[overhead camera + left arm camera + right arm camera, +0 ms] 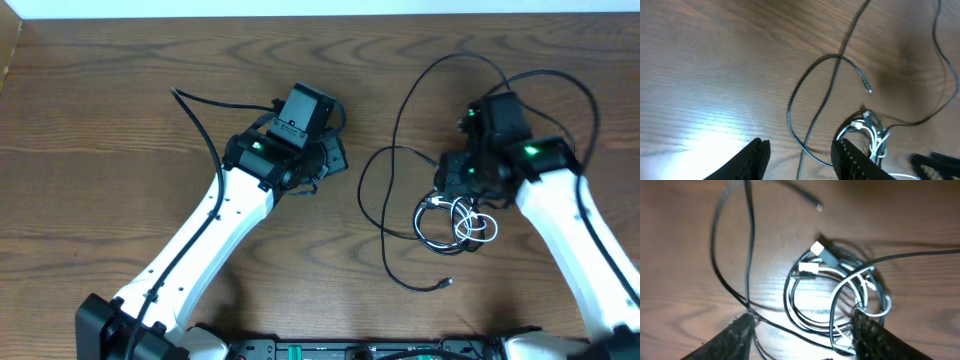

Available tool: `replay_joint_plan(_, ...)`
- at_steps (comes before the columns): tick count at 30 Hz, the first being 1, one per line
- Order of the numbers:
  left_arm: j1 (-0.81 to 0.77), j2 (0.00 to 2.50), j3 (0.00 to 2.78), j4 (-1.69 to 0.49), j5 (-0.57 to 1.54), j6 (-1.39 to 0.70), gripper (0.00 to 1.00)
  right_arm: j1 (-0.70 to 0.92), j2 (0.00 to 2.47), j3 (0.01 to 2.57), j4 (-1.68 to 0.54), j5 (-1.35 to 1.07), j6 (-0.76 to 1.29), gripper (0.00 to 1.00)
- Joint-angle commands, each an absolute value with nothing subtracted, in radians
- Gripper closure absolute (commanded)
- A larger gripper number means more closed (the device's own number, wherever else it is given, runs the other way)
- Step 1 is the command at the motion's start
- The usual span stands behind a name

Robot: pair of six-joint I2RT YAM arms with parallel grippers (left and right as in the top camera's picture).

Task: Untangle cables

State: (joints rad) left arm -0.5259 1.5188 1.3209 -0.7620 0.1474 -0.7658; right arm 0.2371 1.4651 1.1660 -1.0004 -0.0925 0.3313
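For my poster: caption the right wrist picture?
Open claw over coiled white and black cables on a wooden table.

place: robotics lab bench | shown by: two white robot arms (215,225) over wood-grain table (90,110)

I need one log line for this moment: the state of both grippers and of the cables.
left gripper: open, empty | right gripper: open, over bundle | white cable: coiled with black cables, on table
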Motion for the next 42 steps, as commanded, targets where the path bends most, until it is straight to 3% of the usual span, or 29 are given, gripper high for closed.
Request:
replay_joint_plan(1, -0.495, 1.522, 1.331, -0.784, 0.111, -0.761, 0.54, 0.237, 1.533, 1.155, -1.003, -0.134, 0.226, 0.36)
replay_joint_plan(3, -0.479, 1.522, 1.331, -0.799, 0.112, -0.761, 0.53, 0.238, 1.576, 1.155, -1.007, -0.134, 0.198, 0.32)
replay_joint_plan(15, -0.450, 1.522, 1.331, -0.811, 0.112, -0.760, 0.48, 0.238, 1.822, 1.155, -0.989, -0.073, 0.178, 0.34)
replay_joint_plan(26, -0.450, 1.522, 1.331, -0.811, 0.112, -0.760, 0.48, 0.245, 1.860, 1.151, -0.973, -0.069, 0.102, 0.30)
replay_joint_plan(30, -0.450, 1.522, 1.331, -0.811, 0.112, -0.760, 0.47, 0.266, 1.860, 1.132, -0.945, -0.069, 0.103, 0.38)
replay_joint_plan(39, -0.450, 1.522, 1.331, -0.811, 0.112, -0.760, 0.47, 0.318, 1.860, 1.060, -0.829, -0.059, 0.104, 0.40)
replay_joint_plan(42, -0.450, 1.522, 1.331, -0.811, 0.112, -0.760, 0.47, 0.330, 1.860, 1.056, -0.803, -0.060, 0.104, 0.58)
